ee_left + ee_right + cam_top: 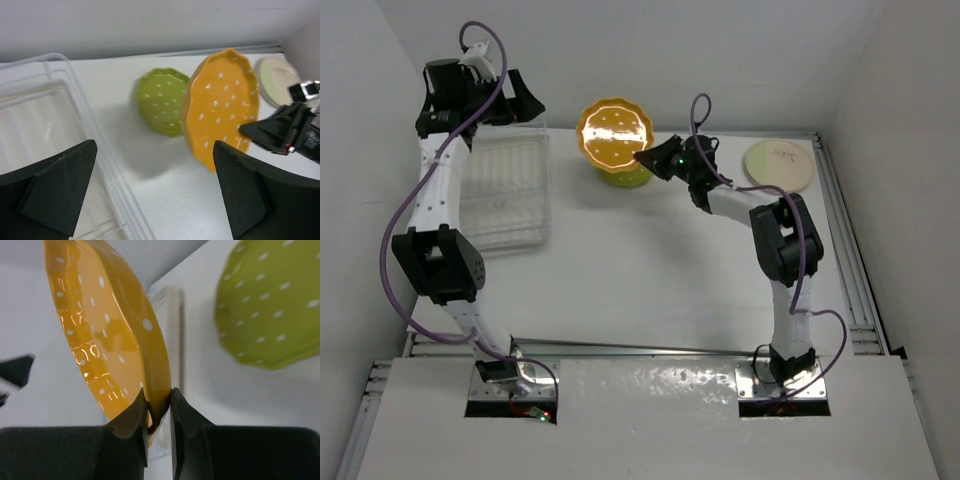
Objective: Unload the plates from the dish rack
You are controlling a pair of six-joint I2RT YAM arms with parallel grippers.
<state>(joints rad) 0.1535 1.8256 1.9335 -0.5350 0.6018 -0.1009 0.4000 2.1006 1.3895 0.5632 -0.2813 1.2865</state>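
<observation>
— What do we have in the dish rack point(508, 205)?

— The three plates we can see are all outside it. The rack lies at the far left of the table point(650, 280), with its long sides running away from our arm bases. Our left gripper point(154, 150) hangs over its far end, jaws spread wide and holding nothing.

— And the orange-yellow dotted plate point(100, 325)?

— We hold it up between the rack and the cream plate point(780, 165). Our right gripper point(159, 399) is pinched tight on its rim. It is round, so we find no long axis. It is tipped on edge, with its dotted face turned up and toward the left arm.

— The other two?

— The lime green plate point(162, 102) lies on the table just beside the orange one and is partly hidden by it. We cannot tell whether they touch. The cream plate lies flat at the far right, well apart from both.

— Our count?

— One orange, one green and one cream plate, and one rack.
</observation>
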